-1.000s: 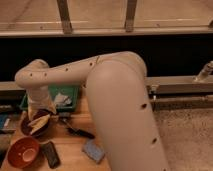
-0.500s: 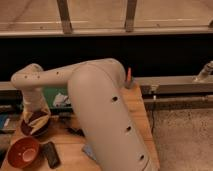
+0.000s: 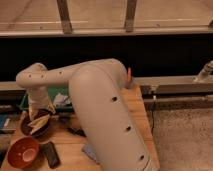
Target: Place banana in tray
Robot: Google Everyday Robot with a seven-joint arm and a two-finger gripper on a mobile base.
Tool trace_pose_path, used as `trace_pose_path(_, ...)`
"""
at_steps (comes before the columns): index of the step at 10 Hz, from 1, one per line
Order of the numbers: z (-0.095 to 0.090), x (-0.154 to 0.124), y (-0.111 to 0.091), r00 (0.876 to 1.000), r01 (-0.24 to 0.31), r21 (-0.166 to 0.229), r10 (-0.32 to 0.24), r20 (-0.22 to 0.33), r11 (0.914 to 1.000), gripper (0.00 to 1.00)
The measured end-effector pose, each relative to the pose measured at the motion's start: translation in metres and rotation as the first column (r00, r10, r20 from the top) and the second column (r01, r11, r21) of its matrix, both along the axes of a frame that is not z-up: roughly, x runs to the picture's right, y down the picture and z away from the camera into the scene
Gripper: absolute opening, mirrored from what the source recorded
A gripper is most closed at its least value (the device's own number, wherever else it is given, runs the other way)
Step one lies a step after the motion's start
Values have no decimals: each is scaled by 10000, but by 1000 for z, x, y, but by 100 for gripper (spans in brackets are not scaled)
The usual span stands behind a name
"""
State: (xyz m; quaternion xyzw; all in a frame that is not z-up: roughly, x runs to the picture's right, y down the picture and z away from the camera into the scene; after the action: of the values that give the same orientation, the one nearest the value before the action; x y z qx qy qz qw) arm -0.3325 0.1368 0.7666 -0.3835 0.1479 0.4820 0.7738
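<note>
Leftward, gripper (image 3: 38, 113) at banana (image 3: 41, 121), over bowl (image 3: 26, 131).

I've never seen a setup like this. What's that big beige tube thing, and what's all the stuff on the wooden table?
The beige tube is a robot arm, mounted on a mobile base. There is one camera view, looking down past the arm; where it is mounted is unknown. At the picture's left the arm bends down to its end effector, the grasping part, just above a dark bowl on the wooden table. A pale banana lies at that bowl; I cannot tell whether it is gripped. Behind stands a green tray; in front, an orange bowl and a flat black object.
</note>
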Motion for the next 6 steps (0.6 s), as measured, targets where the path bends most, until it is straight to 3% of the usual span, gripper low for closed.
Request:
trace_pose_path(3,4,13,-5,9995,-179,23,179,-271,9998,65)
trace_pose_path(6,26,18,2,9985,-524,-425,516,-183,9977,65)
